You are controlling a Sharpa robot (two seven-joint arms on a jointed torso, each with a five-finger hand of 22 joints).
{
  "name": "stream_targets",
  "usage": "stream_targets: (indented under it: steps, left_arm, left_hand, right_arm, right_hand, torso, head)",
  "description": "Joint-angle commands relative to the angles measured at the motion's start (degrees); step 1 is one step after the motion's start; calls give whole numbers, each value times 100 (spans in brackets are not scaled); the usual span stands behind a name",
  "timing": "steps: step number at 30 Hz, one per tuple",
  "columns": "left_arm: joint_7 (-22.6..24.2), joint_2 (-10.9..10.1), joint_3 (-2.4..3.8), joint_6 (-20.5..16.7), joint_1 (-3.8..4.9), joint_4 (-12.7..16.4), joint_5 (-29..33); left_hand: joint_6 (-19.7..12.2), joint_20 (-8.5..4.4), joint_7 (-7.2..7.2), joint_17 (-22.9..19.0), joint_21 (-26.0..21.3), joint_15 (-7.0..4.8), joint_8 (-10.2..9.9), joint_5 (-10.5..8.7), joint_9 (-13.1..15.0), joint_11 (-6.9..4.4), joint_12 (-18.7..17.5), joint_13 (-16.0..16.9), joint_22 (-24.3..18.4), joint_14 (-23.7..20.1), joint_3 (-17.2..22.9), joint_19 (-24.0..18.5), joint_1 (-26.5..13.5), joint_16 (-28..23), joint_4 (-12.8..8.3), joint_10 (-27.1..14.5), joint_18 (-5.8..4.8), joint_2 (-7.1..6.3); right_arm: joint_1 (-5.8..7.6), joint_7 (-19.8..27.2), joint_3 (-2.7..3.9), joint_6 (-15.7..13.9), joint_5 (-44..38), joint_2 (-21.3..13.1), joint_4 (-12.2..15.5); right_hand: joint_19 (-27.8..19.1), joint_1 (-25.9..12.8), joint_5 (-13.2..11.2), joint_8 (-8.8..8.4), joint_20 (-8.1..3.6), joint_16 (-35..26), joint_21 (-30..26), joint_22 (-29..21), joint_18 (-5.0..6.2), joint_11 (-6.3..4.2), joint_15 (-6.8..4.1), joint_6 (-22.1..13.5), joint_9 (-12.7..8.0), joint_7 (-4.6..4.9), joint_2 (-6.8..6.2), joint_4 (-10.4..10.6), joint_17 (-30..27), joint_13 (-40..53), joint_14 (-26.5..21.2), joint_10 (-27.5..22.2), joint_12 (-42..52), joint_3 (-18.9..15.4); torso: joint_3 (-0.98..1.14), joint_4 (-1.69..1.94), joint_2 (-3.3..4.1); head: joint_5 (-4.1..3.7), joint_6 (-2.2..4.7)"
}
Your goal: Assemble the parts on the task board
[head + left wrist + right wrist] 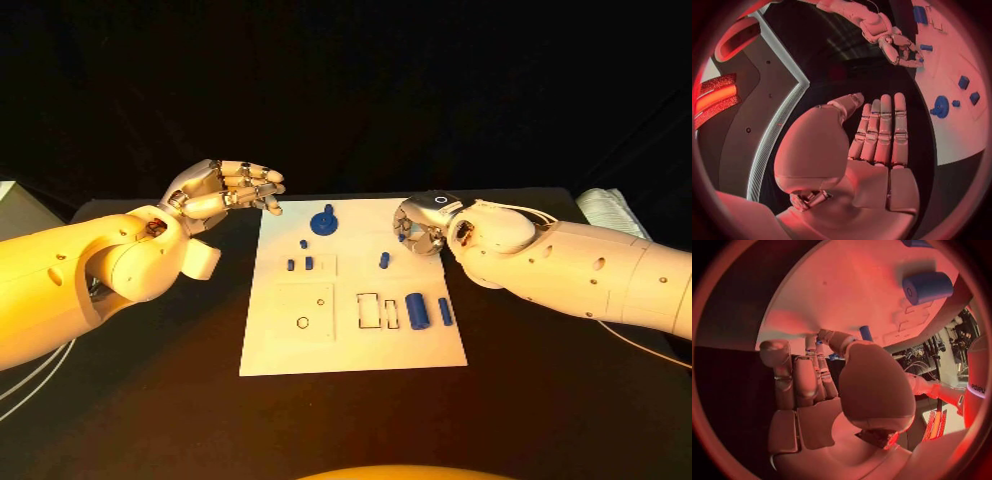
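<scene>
**Both robot hands beside the board's far end**

You have the flat white rectangular task board (353,345) lying in the middle of the black desk (562,400), long side running away from the robot. Your left robot hand (224,188) hovers just off the board's far left corner, fingers slanting down, close together and holding nothing; the left wrist view shows its fingers (882,130) straight and side by side. Your right robot hand (426,225) sits over the board's far right edge, fingers pointing down toward the surface. In the right wrist view its fingers (807,377) are curled around a small blue piece, close to a small blue peg (866,333).

On the board you can see a round blue disc with a stem (326,220) near the far end, two short blue blocks (300,264) left of centre, a slim blue peg (385,260) near the right robot hand, and a thick blue cylinder (418,311) with a thinner blue rod (446,312) just beside it toward the near right.
</scene>
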Motion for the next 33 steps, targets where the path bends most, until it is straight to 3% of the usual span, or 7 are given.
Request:
stream_targets:
  steps: [1, 13, 17, 19, 22, 33]
  left_arm:
    - [9, -3, 4, 85, -2, 18, 30]
    - [-18, -21, 4, 73, -1, 36, -6]
    - [-26, -27, 4, 71, -1, 43, -16]
    - [-30, -28, 4, 68, -1, 46, -20]
    - [-35, -30, 4, 65, -1, 49, -24]
    - [-49, -36, 4, 57, -1, 47, -33]
  left_hand:
    - [-6, 0, 39, 7, -36, 17, -26, -3, -1, 18, -32, -7, -7, 31, -15, 23, 47, -29, 4, -11, 58, -29]
    - [-4, 2, 44, 13, -48, 21, -28, -1, -2, 23, -42, -9, -15, 27, -15, 25, 62, -40, -4, -20, 58, -22]
    - [-3, 2, 46, 16, -53, 22, -28, 0, -2, 24, -46, -9, -18, 26, -14, 27, 73, -46, -11, -22, 58, -20]
    - [1, 1, 47, 21, -57, 21, -28, 1, -2, 25, -51, -9, -21, 24, -11, 30, 95, -53, -26, -23, 59, -14]
    - [2, 0, 48, 23, -59, 21, -29, 2, -2, 26, -53, -9, -21, 24, -10, 31, 105, -57, -33, -22, 59, -11]
    - [3, 0, 50, 27, -61, 22, -30, 3, -3, 28, -57, -9, -23, 23, -11, 34, 117, -63, -42, -24, 59, -9]
  right_arm:
    - [-17, -58, -6, 201, -120, 19, -3]
    - [-69, -34, -12, 224, -95, 59, 7]
    - [-74, -53, -13, 181, -86, 61, 17]
    - [-75, -81, -13, 162, -85, 61, 24]
    - [-77, -147, -13, 131, -88, 59, 30]
    - [-79, -333, -13, -338, -154, 28, 76]
  right_hand:
    - [41, 9, -22, 38, -11, 29, 24, 7, -111, -1, -42, 43, 8, -4, 66, -36, 6, -2, 172, 39, 35, -4]
    - [46, -18, -33, 69, -25, 28, 56, 41, -117, -22, -59, 107, 22, -27, 105, -23, -10, -5, 167, 98, 37, -13]
    - [73, -12, -25, 120, -49, 60, 145, 121, -132, -56, -90, 196, 49, -64, 205, -22, 10, -6, 168, 186, 31, -2]
    - [103, 43, -259, 176, -80, 109, 236, 204, -146, -93, -122, 268, 87, -92, 333, -65, 45, 0, 177, 293, 13, 64]
    - [124, 91, -257, 213, -102, 145, 309, 270, -157, -118, -142, 298, 121, -107, 437, -112, 71, 8, 184, 386, 4, 157]
    - [169, 127, -330, 253, -134, 168, 482, 421, -186, -143, -168, 333, 162, -129, 467, -243, 70, 25, 187, 509, -39, 312]
  torso:
    - [0, 0, 1]
    - [-3, -3, -1]
    - [-2, -4, -2]
    - [-4, -1, 0]
    - [-4, 0, -5]
    - [-2, -7, -10]
  head:
    - [8, -21]
    - [19, -70]
    - [17, -73]
    - [16, -83]
    - [23, -91]
    - [20, -89]
